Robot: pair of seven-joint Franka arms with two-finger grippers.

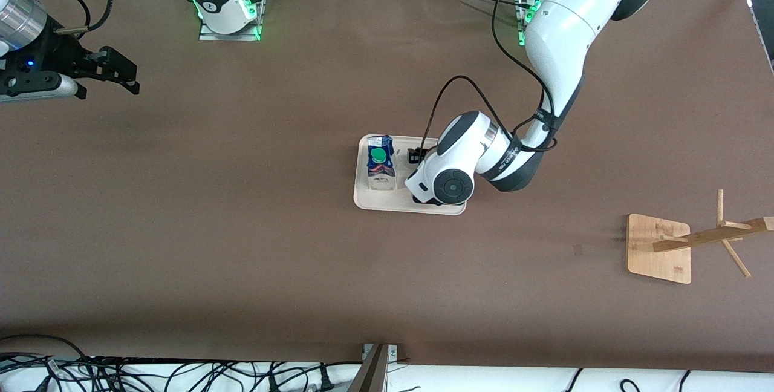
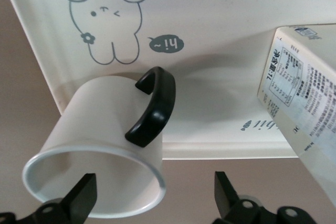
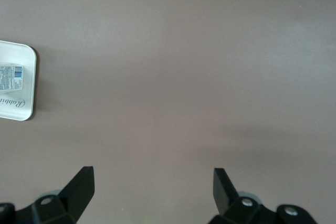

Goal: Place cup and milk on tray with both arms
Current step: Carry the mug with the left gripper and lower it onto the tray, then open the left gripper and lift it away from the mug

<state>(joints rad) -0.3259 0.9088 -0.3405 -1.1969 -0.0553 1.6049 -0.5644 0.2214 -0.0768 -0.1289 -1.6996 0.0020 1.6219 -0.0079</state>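
The cream tray lies mid-table. The blue and white milk carton with its green cap stands on it, toward the right arm's end. My left arm's hand is low over the tray's other end and hides the cup in the front view. In the left wrist view the white cup with its black handle stands upright on the tray near the rabbit drawing, beside the milk. My left gripper is open just above the cup's rim, holding nothing. My right gripper is open and empty, waiting over bare table at the right arm's end.
A wooden rack with a square base and slanted pegs stands toward the left arm's end, nearer the front camera. The right wrist view shows brown table, with the tray's corner and milk at its edge.
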